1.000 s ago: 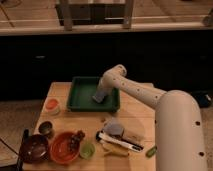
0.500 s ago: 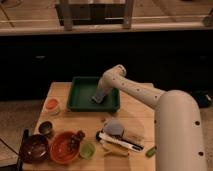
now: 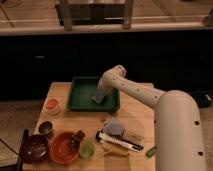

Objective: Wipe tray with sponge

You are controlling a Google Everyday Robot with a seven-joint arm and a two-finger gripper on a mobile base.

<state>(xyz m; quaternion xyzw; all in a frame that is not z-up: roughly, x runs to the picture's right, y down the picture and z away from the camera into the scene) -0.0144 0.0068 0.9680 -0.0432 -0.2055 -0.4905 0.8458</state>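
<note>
Claw in tray; sponge half-hides it

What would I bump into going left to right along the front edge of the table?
Dark bowl → orange bowl → little green cup → utensils. The pincer is farther back, over the tray, at the sponge.
</note>
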